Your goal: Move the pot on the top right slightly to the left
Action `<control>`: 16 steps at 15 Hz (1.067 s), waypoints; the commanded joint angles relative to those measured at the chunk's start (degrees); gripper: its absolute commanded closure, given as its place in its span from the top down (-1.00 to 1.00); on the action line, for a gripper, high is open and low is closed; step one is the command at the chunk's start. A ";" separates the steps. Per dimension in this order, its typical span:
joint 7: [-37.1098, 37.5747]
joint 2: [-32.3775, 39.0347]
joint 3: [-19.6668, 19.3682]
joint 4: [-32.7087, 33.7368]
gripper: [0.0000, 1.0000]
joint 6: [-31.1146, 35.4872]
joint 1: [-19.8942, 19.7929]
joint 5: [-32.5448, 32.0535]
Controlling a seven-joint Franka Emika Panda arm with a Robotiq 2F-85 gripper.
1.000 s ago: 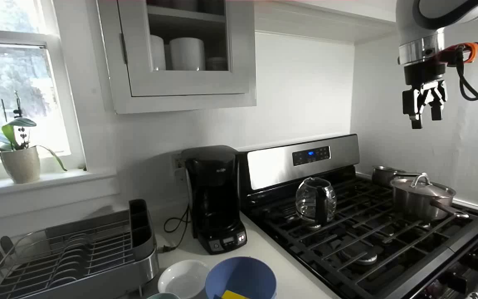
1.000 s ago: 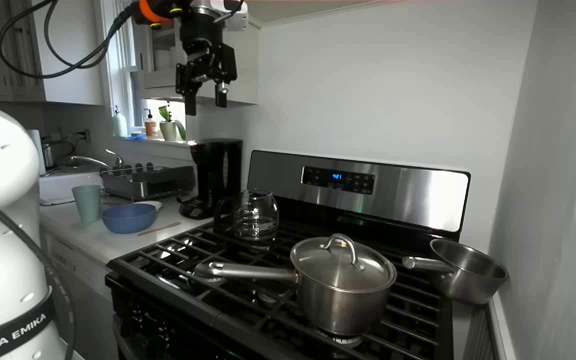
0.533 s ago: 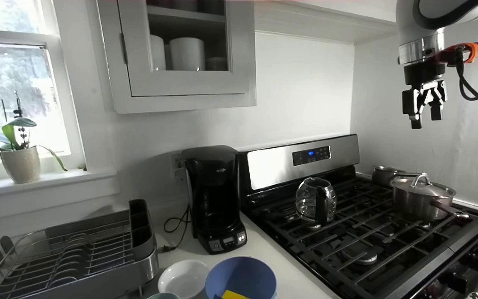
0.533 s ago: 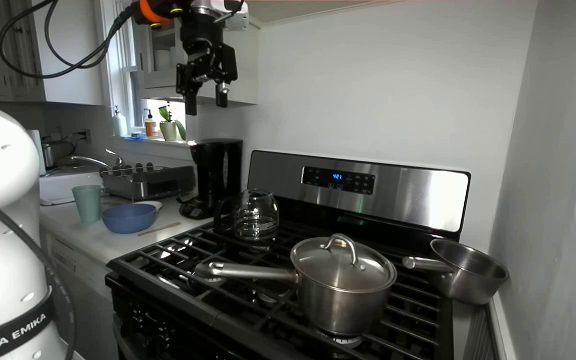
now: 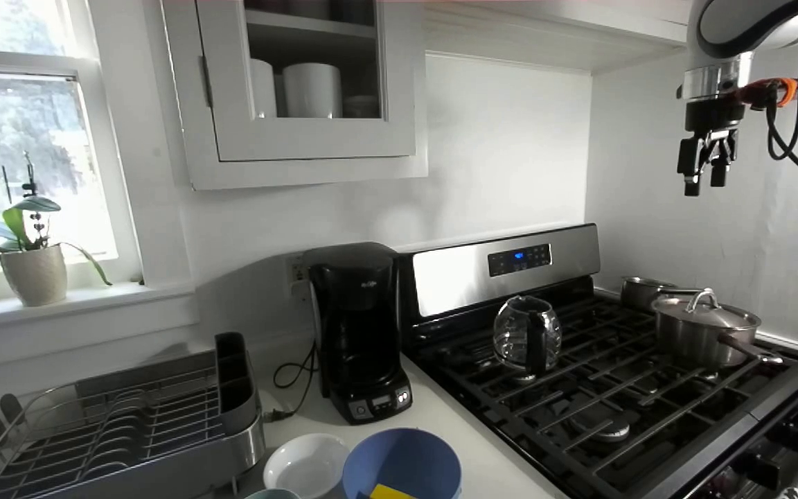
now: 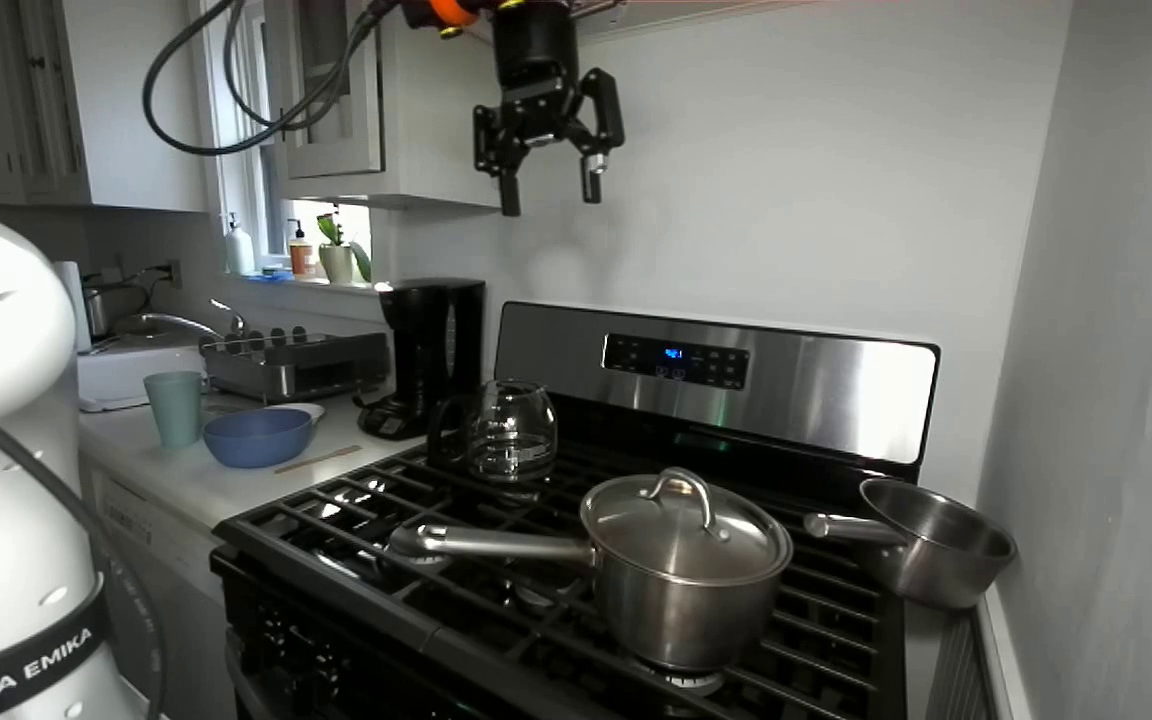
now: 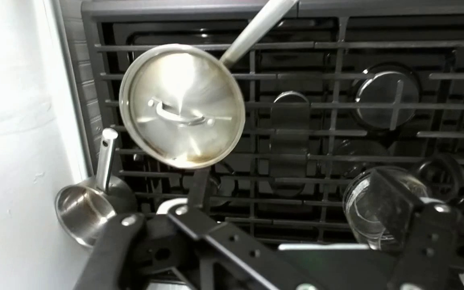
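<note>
In an exterior view a white counter (image 6: 231, 490) bears a blue bowl (image 6: 254, 440) and black coffee maker (image 6: 421, 350); rightward, the gripper (image 6: 550, 190) hangs, fingers (image 6: 509, 195) spread, above the gas stove (image 6: 336, 572); past the lidded pot (image 6: 686, 605), the small pot (image 6: 944, 565) stands far right beside the wall (image 6: 1116, 420); an exterior view alone shows something yellow (image 5: 388, 493) in the bowl

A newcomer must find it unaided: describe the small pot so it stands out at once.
In an exterior view, go to the right side of the black stove, next to the side wall. There, behind and to the right of the larger pot, sits the small pot, shiny steel with a straight handle. Only the larger pot has a lid; this one is open, showing its inside.
</note>
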 commanded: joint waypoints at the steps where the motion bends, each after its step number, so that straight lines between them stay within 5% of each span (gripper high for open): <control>1: -9.42 8.29 -5.88 5.95 1.00 8.36 -0.19 1.65; 9: -19.96 23.61 -13.92 13.25 1.00 19.53 -3.14 14.80; 10: -17.43 19.86 -11.41 10.21 1.00 19.40 -4.10 11.29; 16: -18.87 23.59 -11.75 12.44 1.00 19.60 -5.13 13.62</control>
